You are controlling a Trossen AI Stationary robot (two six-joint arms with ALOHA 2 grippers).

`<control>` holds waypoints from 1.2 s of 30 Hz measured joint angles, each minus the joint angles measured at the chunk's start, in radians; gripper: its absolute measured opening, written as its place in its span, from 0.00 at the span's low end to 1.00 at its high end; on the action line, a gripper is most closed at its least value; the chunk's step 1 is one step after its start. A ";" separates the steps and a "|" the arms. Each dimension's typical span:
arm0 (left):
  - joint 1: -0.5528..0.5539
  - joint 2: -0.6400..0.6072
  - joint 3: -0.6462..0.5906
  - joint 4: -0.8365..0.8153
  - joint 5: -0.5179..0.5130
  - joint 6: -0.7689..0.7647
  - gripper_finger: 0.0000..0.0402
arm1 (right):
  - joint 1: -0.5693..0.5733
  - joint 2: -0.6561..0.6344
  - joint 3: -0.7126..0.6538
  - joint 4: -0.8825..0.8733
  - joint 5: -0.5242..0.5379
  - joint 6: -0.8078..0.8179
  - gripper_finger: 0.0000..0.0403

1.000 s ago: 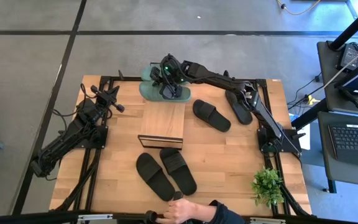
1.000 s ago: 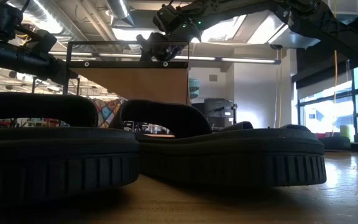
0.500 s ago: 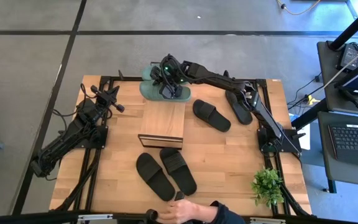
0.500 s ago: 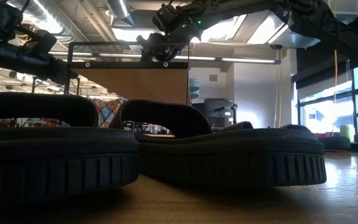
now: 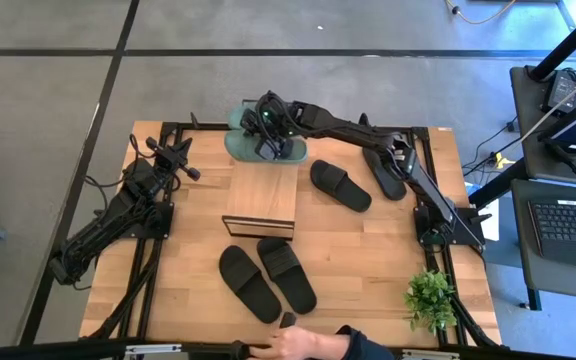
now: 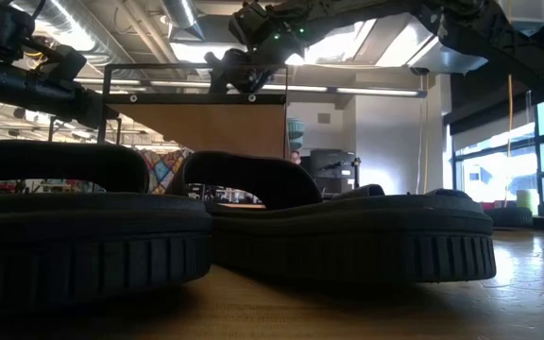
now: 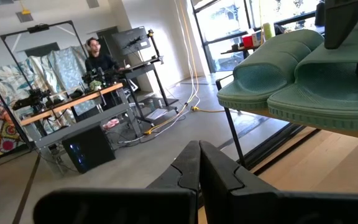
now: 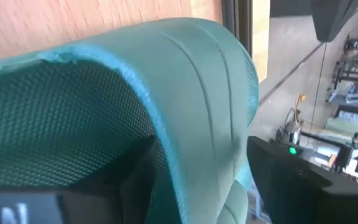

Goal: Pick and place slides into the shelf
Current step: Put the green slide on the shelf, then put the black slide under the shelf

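Note:
Two sage green slides lie side by side on a raised wood plank of the shelf, at its far end; the left wrist view shows their soles flat on it. My right gripper reaches over them, open, with the wide strap of one between its fingers. A pair of black slides lies near the front edge, and two more lie right of the shelf. My left gripper waits shut at the table's left. My right gripper slants down from the table's right side onto one green slide. One finger lies under the strap's edge and the other stands outside it with a gap. Whether the inner finger touches the strap, I cannot tell. The slide rests on the shelf.
A small potted plant stands at the near right corner. A person's hand reaches in at the near edge, close to the black pair. In the low view that pair fills the foreground.
My right gripper has stayed in place above the green slides, which lie where they were. The person's hand at the near edge has drawn back a little.

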 joint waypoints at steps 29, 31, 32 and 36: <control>0.000 -0.002 0.000 0.001 0.000 0.000 0.00 | 0.014 -0.135 0.035 -0.242 0.145 0.392 0.64; 0.000 -0.002 0.000 0.000 0.000 0.000 0.00 | 0.021 -0.157 0.036 -0.269 0.150 0.451 0.64; 0.000 -0.002 0.000 0.000 0.000 0.000 0.00 | 0.021 -0.171 0.036 -0.288 0.148 0.483 0.64; 0.000 -0.002 0.000 0.001 0.000 0.000 0.00 | 0.024 -0.221 0.037 -0.330 0.146 0.627 0.64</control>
